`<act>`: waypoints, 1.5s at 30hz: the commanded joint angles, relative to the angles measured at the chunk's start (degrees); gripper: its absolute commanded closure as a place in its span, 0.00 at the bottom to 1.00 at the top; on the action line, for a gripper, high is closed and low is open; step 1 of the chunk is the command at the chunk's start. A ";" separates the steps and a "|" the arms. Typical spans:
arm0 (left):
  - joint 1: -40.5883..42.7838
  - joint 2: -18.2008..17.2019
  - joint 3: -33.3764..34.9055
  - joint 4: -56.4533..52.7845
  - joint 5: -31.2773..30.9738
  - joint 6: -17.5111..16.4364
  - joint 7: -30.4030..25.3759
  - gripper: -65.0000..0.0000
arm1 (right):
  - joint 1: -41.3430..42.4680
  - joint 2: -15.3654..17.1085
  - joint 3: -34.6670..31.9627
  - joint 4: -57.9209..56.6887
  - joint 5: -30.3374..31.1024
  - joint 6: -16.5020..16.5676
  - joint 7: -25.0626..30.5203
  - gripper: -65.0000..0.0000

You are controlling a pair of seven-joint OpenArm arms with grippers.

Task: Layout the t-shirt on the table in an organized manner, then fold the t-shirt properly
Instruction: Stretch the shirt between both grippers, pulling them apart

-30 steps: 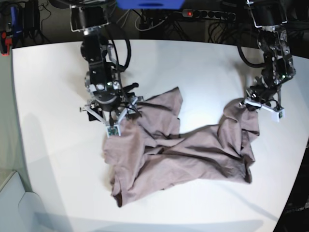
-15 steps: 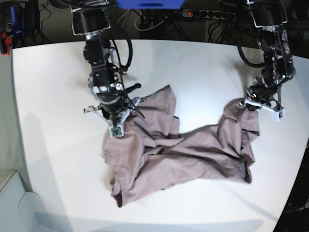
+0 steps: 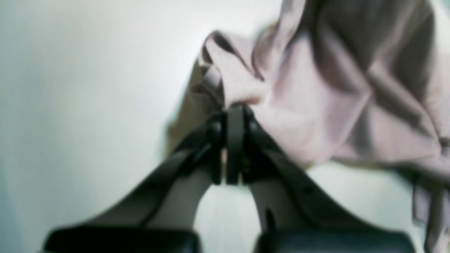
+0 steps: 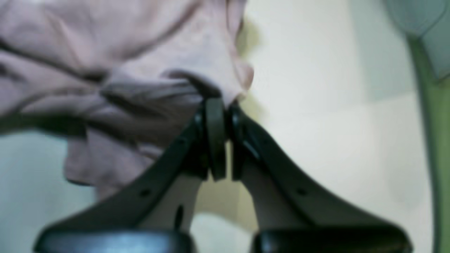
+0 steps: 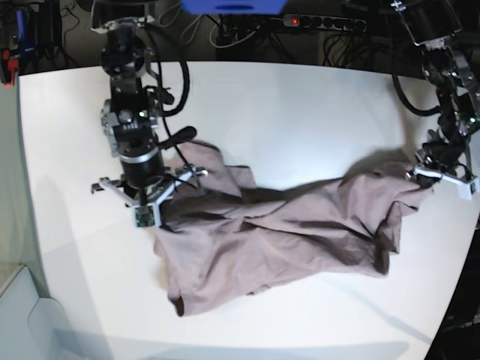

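I read the t-shirt [image 5: 277, 240] as light, limp cotton: it sags between holds, bunches into folds, and should drag across the bench [image 5: 300, 112] with little resistance. I judge it neither fragile nor slippery, but a thin pinch of fabric could pull out of a grip under sideways tension.

Location: the shirt lies crumpled across the middle of the base view, reaching from centre left to the right edge, with a loose lobe hanging toward the lower left.

Grip state:
- The right gripper [image 4: 219, 105], at centre left of the base view, has its jaws together, clamped on a bunched edge of the shirt.
- The left gripper [image 3: 235, 110], at the right edge of the base view, is likewise closed tight on a fold of fabric.

Both wrist views are blurred, so I cannot tell which part of the garment (hem, sleeve or shoulder) each pinch holds.

Where to take hold: I would aim for seamed edges such as hem corners or shoulder seams, since doubled fabric should hold better than a single layer. Collar and sleeves are not distinguishable in the present heap.

Surroundings: the bench around the shirt carries nothing else that I can see. Cables and a power strip [image 5: 322, 22] sit beyond the far edge at the top of the frame, well apart from the cloth. The nearest constraint I judge to be the bench's right edge, just beside the left gripper.
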 commanded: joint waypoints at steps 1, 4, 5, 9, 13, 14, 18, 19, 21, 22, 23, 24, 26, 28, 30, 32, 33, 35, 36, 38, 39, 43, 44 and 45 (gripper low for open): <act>-0.87 -0.91 -1.45 3.14 -0.54 -0.27 -0.89 1.00 | 0.45 0.06 0.11 2.78 -0.07 -0.10 1.80 1.00; -1.75 -1.00 -3.82 9.30 -0.54 -0.27 1.75 1.00 | 0.27 0.76 0.20 7.27 -0.07 -0.10 1.80 1.00; -2.80 -1.00 -4.26 10.70 -0.54 -0.27 2.54 1.00 | 0.27 1.46 0.20 7.53 -0.07 -0.10 1.80 1.00; -6.15 -2.14 -7.08 12.37 -0.46 -0.27 6.32 1.00 | 0.45 2.87 0.29 7.27 -0.07 -0.10 1.80 1.00; -9.66 -3.11 -7.34 6.83 -0.28 -0.27 6.49 1.00 | 1.77 3.57 1.52 3.13 -0.07 -0.10 1.89 1.00; -10.10 -3.55 -7.25 5.69 -0.37 -0.27 6.49 1.00 | 2.12 3.57 1.70 2.34 0.02 -0.10 1.89 1.00; -10.80 -3.37 -7.25 1.56 -0.10 -0.27 6.41 1.00 | 3.88 3.84 1.96 -1.70 0.11 -0.10 2.15 1.00; -11.16 -3.29 -7.25 0.07 0.07 -0.27 6.32 1.00 | 5.11 3.75 1.87 -3.72 0.11 -0.10 2.06 1.00; -12.74 -3.11 -6.73 -2.92 0.16 -0.27 5.70 1.00 | 7.31 3.57 1.70 -7.42 0.11 -0.10 2.24 1.00; -12.83 -3.20 -6.29 -4.07 0.16 -0.27 5.09 1.00 | 8.36 3.48 1.52 -8.91 0.11 -0.10 2.15 1.00; -12.56 -3.29 -6.29 -5.03 0.16 -0.27 4.65 1.00 | 9.15 3.48 1.52 -10.14 0.11 -0.10 1.97 1.00; -12.48 -3.29 -6.29 -5.82 0.16 -0.27 4.21 1.00 | 9.86 3.40 1.52 -11.20 0.11 -0.10 1.97 1.00; -12.12 -3.46 -6.37 -7.23 0.16 -0.27 4.03 1.00 | 11.18 3.40 1.52 -12.87 0.19 -0.10 1.89 1.00; -11.33 -3.46 -6.37 -7.58 -0.02 -0.27 4.03 1.00 | 12.06 3.40 1.52 -14.01 0.19 -0.10 1.89 1.00; -10.28 -3.46 -6.64 -7.58 -0.28 -0.27 4.03 1.00 | 11.97 3.40 1.52 -14.01 0.02 -0.10 1.80 1.00; -9.57 -3.46 -6.73 -7.58 -0.37 -0.27 3.94 1.00 | 11.79 3.40 1.79 -14.01 0.02 -0.10 1.80 0.95; -9.22 -3.46 -6.73 -7.58 -0.37 -0.27 3.94 1.00 | 11.70 3.40 1.87 -14.01 0.02 -0.10 1.80 0.88; -8.43 -3.46 -6.73 -7.58 -0.37 -0.27 3.94 1.00 | 10.56 3.40 1.87 -13.75 0.02 -0.10 1.27 0.72; -7.90 -3.46 -6.73 -7.58 -0.37 -0.27 3.94 1.00 | 9.95 3.40 1.87 -13.22 0.02 -0.10 0.74 0.65; -7.46 -3.37 -6.73 -7.58 -0.46 -0.27 3.94 1.00 | 8.54 3.40 1.96 -11.20 0.19 -0.10 -0.14 0.53; -7.38 -3.29 -6.73 -7.58 -0.46 -0.27 3.94 1.00 | 7.22 3.40 1.96 -9.97 0.19 -0.10 -0.31 0.48; -5.97 -3.29 -6.81 -7.41 -0.46 -0.27 3.94 1.00 | 2.38 3.40 1.52 -5.57 0.28 -0.01 -0.14 0.36; -5.53 -3.20 -6.81 -7.14 -0.46 -0.27 3.94 1.00 | 1.24 3.40 1.61 -4.95 0.28 -0.01 -0.22 0.35; -5.09 -3.20 -6.81 -7.06 -0.46 -0.27 3.94 1.00 | 0.01 3.40 1.61 -4.78 0.37 -0.01 -0.05 0.35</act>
